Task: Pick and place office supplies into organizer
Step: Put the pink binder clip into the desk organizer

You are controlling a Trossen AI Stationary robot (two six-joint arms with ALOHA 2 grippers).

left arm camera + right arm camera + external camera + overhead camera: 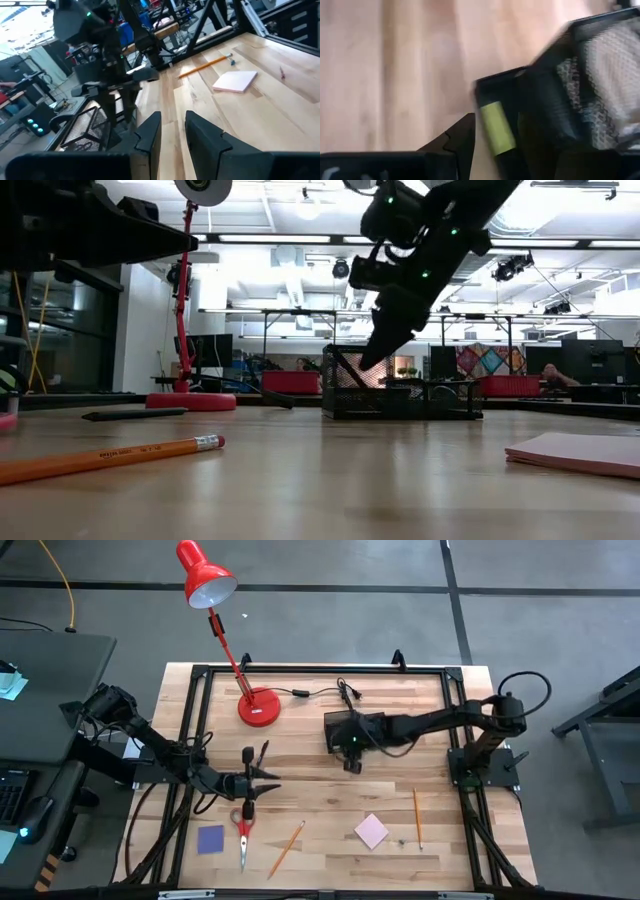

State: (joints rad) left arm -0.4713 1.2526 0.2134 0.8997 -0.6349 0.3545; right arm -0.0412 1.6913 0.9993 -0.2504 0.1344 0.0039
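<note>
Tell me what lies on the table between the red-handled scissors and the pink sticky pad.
One orange pencil, lying slantwise between the scissors and the pink sticky pad; otherwise bare wood. The high view shows it.

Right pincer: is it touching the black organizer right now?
Cannot tell. In the low view the right pincer hangs at the organizer, its tip overlapping the mesh wall, and the high view hides any gap.

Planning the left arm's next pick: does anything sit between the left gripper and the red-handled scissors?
Nothing visible does. The left gripper hangs right by the scissors, with only bare table between them; the pencil lies off to the side.
</note>
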